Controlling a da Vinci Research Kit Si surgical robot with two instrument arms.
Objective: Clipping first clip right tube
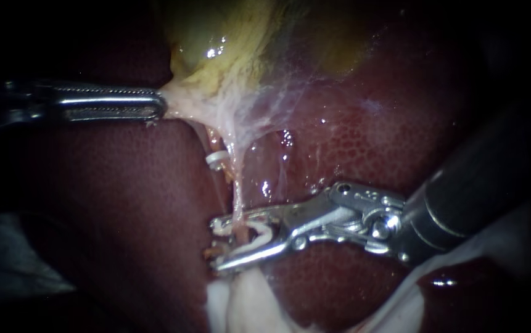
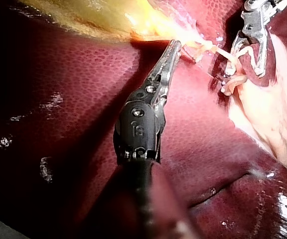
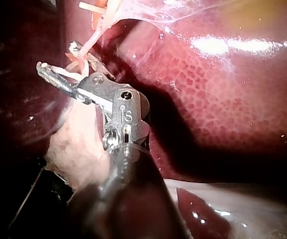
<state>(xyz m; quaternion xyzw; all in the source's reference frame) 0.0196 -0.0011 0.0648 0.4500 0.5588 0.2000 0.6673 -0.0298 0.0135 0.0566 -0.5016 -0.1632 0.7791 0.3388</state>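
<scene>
The clip seems ready to be closed. The right instrument holds it, white and still open, in its spread jaws around the thin, pale, wet right tube. Next it must squeeze fully, square to the tube. The left instrument grips stringy gallbladder tissue in its ribbed jaws, stretching it over the glossy liver.

Dark edges, glare on liver, seemingly endoscope-lit
</scene>
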